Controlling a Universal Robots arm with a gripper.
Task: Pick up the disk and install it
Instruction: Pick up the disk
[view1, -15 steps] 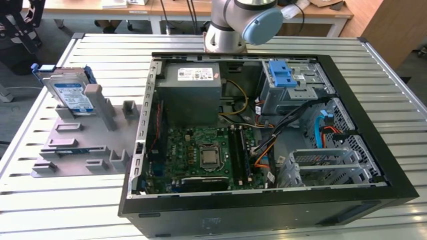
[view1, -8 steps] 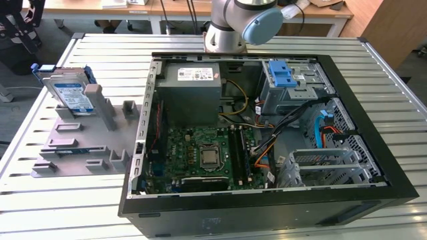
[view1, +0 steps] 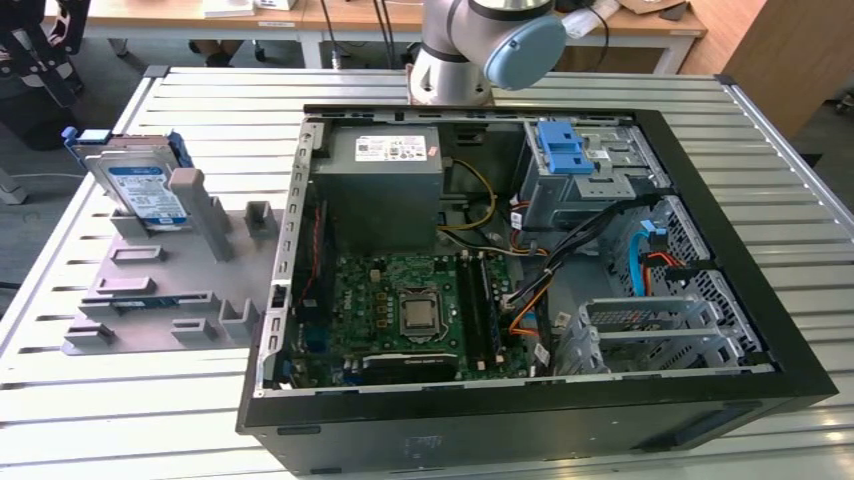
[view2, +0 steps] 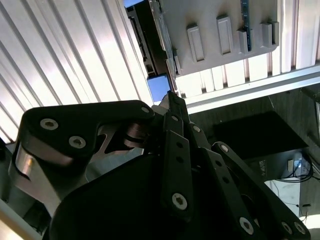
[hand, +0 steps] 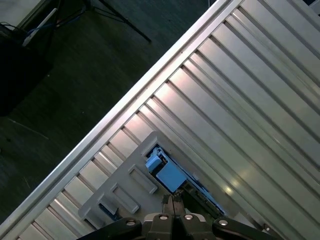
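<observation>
The disk (view1: 140, 188) is seen standing on edge, slightly tilted, in a slot of the grey fixture plate (view1: 147, 290) at the exterior view's left, outside the computer case (view1: 534, 420). Its blue carrier frame (hand: 169, 175) is seen end-on in the first wrist view, just beyond the gripper (hand: 171, 202). The fingers (view2: 176, 140) are drawn together at their tips, and nothing is held between them. The gripper is judged to hang over the disk, apart from it; contact cannot be made out.

The task is judged to be at its start: the disk has not been lifted and nothing has been installed. Both the pick and the fitting are left to be done.

Inside the open case, a drive cage (view1: 594, 170) carrying a light-blue latch piece (view1: 566, 148) is seen at the far side, and a second metal cage (view1: 654, 325) lies nearer the front. Into which of these the disk belongs cannot be told. A grey power-supply box (view1: 380, 185) and the green motherboard (view1: 414, 300) take up the side of the case nearest the fixture.

The case's side wall (view1: 283, 270) stands between the fixture and the interior. Black and orange cables (view1: 587, 235) are strung between the two cages and are judged a likely hindrance. The ribbed worktop (view1: 120, 420) carries the case and the fixture.
</observation>
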